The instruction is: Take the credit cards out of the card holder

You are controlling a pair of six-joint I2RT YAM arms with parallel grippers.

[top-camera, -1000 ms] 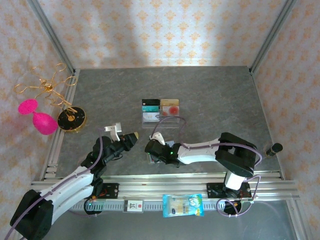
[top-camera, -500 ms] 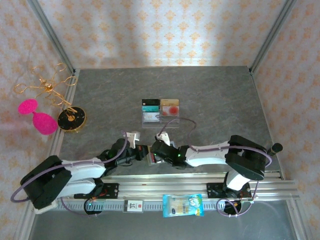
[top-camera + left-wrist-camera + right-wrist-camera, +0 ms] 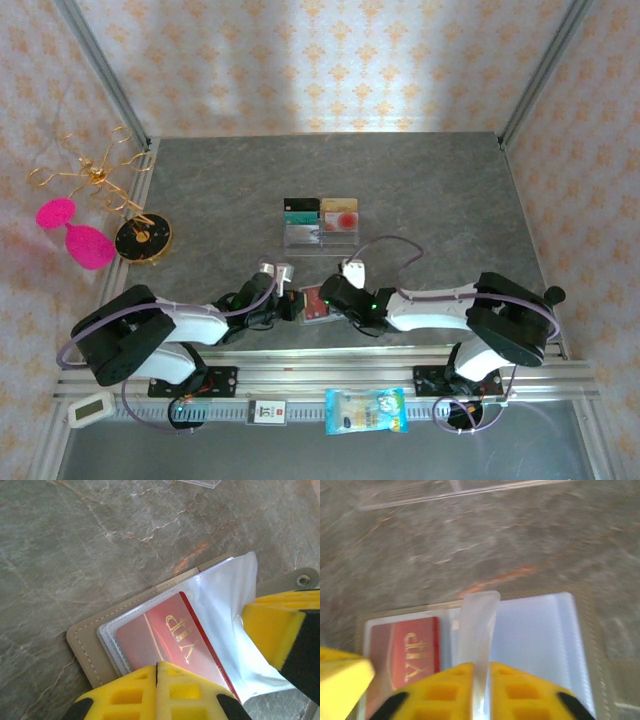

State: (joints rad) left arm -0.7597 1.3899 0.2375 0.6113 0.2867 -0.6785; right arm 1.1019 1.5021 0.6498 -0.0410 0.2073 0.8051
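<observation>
The card holder (image 3: 86,639) lies open on the table near the front, tan cover down. A red VIP credit card (image 3: 165,636) sits in its left clear pocket (image 3: 406,649). My left gripper (image 3: 157,674) is shut, its tips resting over the near edge of that card. A clear pocket leaf (image 3: 478,622) stands up between the fingers of my right gripper (image 3: 481,679), which is slightly open. In the top view the two grippers meet over the holder (image 3: 316,304), left gripper (image 3: 289,303) and right gripper (image 3: 338,297). Several more credit cards (image 3: 301,210) stand in a clear tray.
The clear acrylic tray (image 3: 320,238) stands just beyond the holder. At the left edge are a gold wire stand (image 3: 90,175), pink pieces (image 3: 85,245) and a black disc (image 3: 142,238). A snack packet (image 3: 366,411) and a small white device (image 3: 90,408) lie by the front rail.
Both arms have come in low to the holder. The left gripper has closed and dropped onto it. The right gripper has come around a clear leaf, not gripping it.
</observation>
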